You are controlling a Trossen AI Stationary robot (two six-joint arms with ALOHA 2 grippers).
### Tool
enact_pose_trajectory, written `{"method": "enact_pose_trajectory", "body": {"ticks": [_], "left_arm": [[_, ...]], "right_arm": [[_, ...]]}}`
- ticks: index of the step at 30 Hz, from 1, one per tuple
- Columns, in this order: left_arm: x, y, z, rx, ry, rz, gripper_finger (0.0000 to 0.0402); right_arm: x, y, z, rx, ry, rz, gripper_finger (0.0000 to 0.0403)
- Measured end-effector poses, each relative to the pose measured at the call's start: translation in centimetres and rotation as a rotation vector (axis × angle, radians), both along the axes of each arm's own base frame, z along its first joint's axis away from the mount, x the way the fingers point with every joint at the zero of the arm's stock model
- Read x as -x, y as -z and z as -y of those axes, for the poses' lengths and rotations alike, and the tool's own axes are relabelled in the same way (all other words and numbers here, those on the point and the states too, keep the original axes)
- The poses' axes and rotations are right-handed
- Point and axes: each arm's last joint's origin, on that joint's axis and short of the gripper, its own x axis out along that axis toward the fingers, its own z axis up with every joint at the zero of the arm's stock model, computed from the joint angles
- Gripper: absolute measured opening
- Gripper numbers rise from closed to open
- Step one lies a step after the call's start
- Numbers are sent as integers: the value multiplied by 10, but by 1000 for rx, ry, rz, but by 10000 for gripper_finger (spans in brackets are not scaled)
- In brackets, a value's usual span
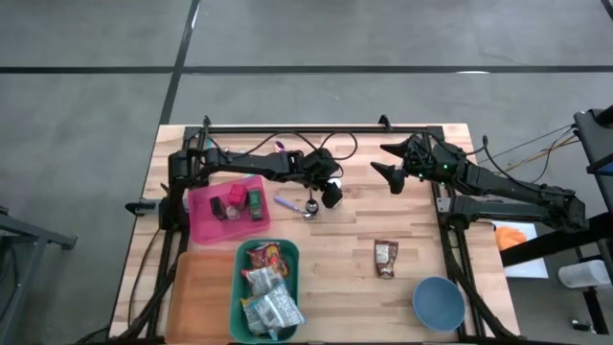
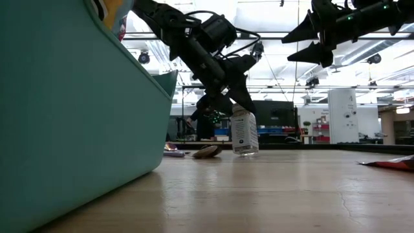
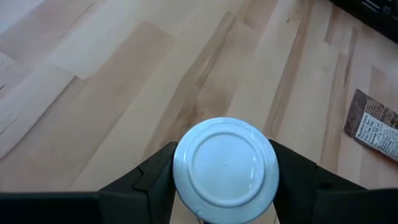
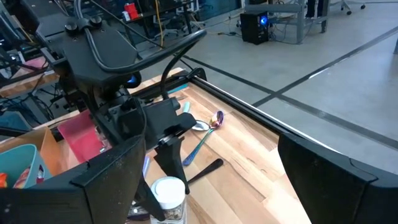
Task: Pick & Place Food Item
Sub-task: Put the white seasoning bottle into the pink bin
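L gripper (image 2: 240,103) is pinching the small white-capped plastic bottle (image 2: 244,133), one dark finger (image 3: 152,177) on each side of the round white cap; bottle is standing upright on the light wooden slatted tabletop (image 1: 383,206), roughly mid-table, just right of the pink tray. R gripper (image 1: 391,163) is hanging above the table's far-right part w/ fingers spread wide, gripping nothing.

Counts:
- 2 dark arms, both reaching in over the far half of the table.
- 1 pink rectangular plastic tray (image 1: 203,226), holding approx. 3 small items: dark, red, green.
- 1 teal plastic bin (image 1: 241,287) w/ several crinkly snack packets, exact no. unclear.
- 1 flat orange-brown tray (image 1: 196,287) at near-left corner, touching the teal bin.
- 1 blue round bowl (image 1: 439,303), near-right corner.
- 1 brown snack packet (image 1: 385,258) lying flat, alone, between bottle and bowl.
- 1 purple-tinted metal spoon (image 4: 208,127) and 1 dark stick-like utensil (image 4: 205,171) lying beside the bottle.

Edges/room: open wood is stretching across centre and right-centre, w/ only the brown packet in it. Left side is crowding up w/ trays and bin. Black rail (image 1: 316,129) is running along the far edge.
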Motion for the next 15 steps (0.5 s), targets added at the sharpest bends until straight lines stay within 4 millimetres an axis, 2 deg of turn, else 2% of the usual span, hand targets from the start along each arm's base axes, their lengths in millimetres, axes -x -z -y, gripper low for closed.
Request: {"method": "enact_pose_trajectory", "body": {"ticks": [10,15], "left_arm": [[1,-4,0,-3,2,10,198],[3,-15,-1,-14,-4,39,197]], "right_arm": [[0,0,0,0,0,0,364],[0,0,0,0,0,0,364]]}}
